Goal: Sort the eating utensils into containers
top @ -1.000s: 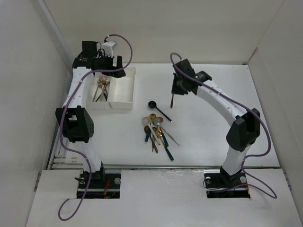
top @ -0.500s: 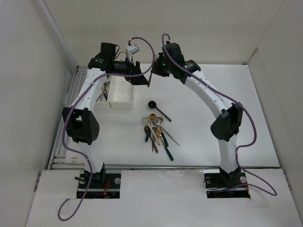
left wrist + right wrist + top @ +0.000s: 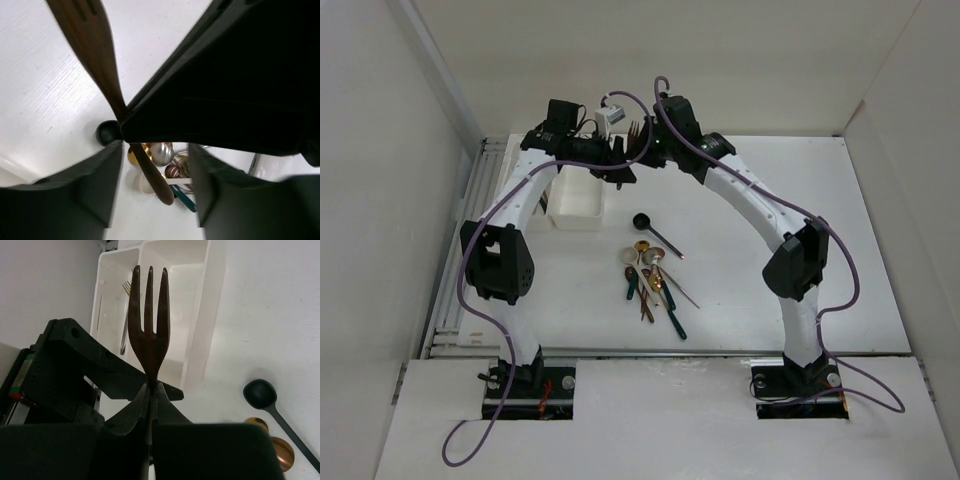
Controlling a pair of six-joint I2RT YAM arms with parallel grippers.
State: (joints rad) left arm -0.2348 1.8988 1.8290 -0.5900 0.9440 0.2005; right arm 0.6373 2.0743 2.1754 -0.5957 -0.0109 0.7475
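2 bins (image 3: 578, 212) sit side by side at the table's (image 3: 880, 250) back left, with a fork (image 3: 149, 330) in the air nearby. A spoon (image 3: 642, 220) lies right of them, and the utensil pile (image 3: 655, 285) lies before it.

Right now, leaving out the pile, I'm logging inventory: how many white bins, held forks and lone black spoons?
White bins: 2
Dark brown fork, held: 1
Black spoon: 1
Total: 4

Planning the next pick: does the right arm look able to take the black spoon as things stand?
Probably not yet: the right hand is shut on a brown fork, so it has no free grip. The black spoon itself lies alone on the table, nothing over it.
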